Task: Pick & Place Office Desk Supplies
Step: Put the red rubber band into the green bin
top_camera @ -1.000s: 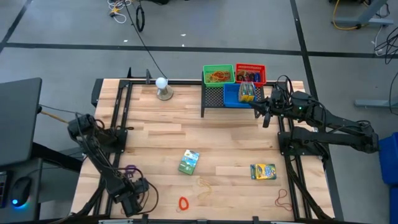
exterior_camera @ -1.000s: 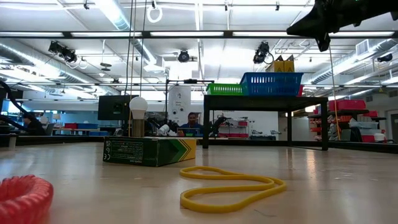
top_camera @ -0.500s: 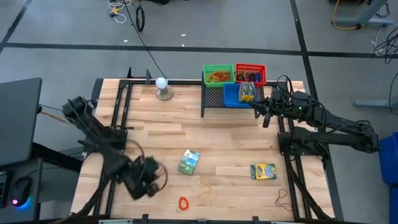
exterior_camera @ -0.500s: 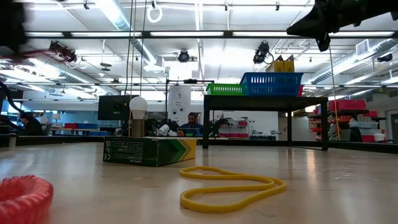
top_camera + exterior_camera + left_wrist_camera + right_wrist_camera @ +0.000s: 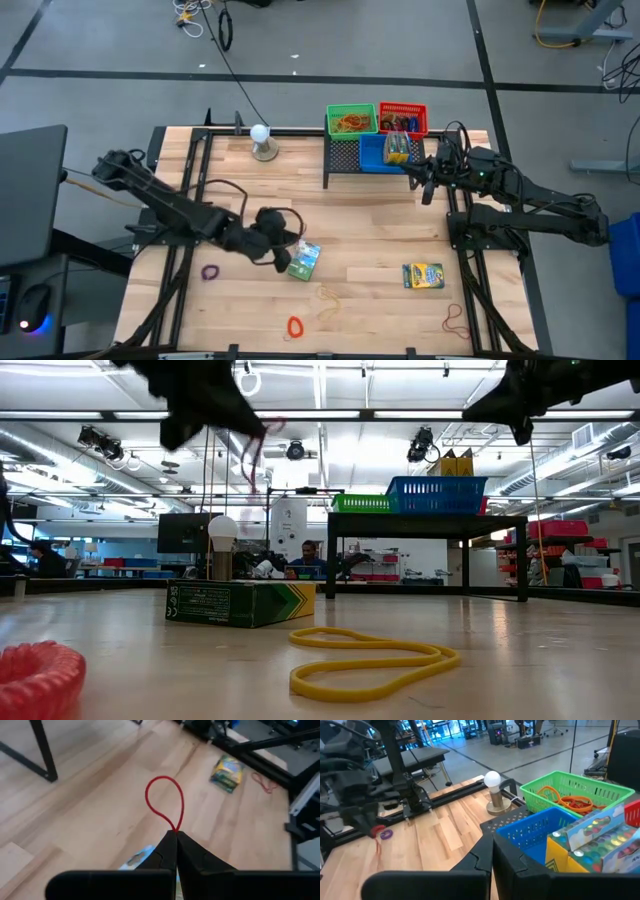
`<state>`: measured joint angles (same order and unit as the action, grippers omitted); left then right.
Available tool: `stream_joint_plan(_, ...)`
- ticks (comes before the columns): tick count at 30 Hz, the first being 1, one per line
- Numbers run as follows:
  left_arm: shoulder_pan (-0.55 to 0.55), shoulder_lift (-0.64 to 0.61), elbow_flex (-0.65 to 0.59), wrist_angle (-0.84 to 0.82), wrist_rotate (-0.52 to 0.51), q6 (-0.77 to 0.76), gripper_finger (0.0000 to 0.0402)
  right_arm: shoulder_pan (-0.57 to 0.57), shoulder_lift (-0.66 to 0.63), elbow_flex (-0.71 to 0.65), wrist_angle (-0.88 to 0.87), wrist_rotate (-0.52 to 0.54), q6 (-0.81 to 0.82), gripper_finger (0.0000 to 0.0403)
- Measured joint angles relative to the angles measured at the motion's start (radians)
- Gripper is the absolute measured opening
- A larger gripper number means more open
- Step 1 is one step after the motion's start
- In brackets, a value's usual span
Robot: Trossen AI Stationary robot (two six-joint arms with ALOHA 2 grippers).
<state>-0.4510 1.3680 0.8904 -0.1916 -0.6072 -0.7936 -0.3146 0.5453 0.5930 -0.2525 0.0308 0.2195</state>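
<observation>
Red rubber band [image 5: 165, 802] is pinched in the fully closed jaws of the left gripper [image 5: 283, 250], carried above mid-desk [image 5: 380, 215] beside the green crayon box [image 5: 303, 260]. Step judged: transport toward the green bin [image 5: 351, 121] on the black rack [image 5: 345, 155]. Next move calls for handing the band to the right gripper in front of the rack. Right gripper [image 5: 428, 183] waits beside the blue bin [image 5: 375, 152], jaws closed and empty.

red coil [image 5: 35, 675] cut off, left claw [image 5: 205, 400] blurred
</observation>
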Motion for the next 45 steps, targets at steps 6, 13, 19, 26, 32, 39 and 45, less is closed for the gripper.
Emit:
stream_joint_plan(6, 0.072, -0.019, -0.239, 0.460, 0.024, 0.047, 0.0002, 0.044, 0.000, 0.000, -0.012, 0.003, 0.001, 0.0009)
stream_joint_plan(13, 0.200, 0.034, -0.326, 0.829, 0.048, 0.167, 0.0002, 0.158, 0.026, 0.000, -0.035, 0.052, 0.040, 0.0004)
stream_joint_plan(19, 0.291, 0.139, -0.322, 1.078, 0.142, 0.224, 0.0002, 0.318, 0.109, 0.000, -0.032, 0.133, 0.091, 0.0008)
stream_joint_plan(26, 0.357, 0.256, -0.228, 1.185, 0.257, 0.250, 0.0002, 0.445, 0.286, 0.000, 0.099, 0.193, 0.168, 0.0032)
stream_joint_plan(32, 0.383, 0.329, -0.106, 1.186, 0.344, 0.290, 0.0002, 0.464, 0.421, 0.000, 0.302, 0.203, 0.169, 0.0095)
stream_joint_plan(39, 0.394, 0.385, -0.010, 1.185, 0.394, 0.319, 0.0002, 0.462, 0.502, 0.000, 0.436, 0.229, 0.158, 0.0159)
stream_joint_plan(45, 0.394, 0.389, 0.017, 1.186, 0.403, 0.337, 0.0002, 0.461, 0.543, 0.000, 0.537, 0.261, 0.112, 0.0184)
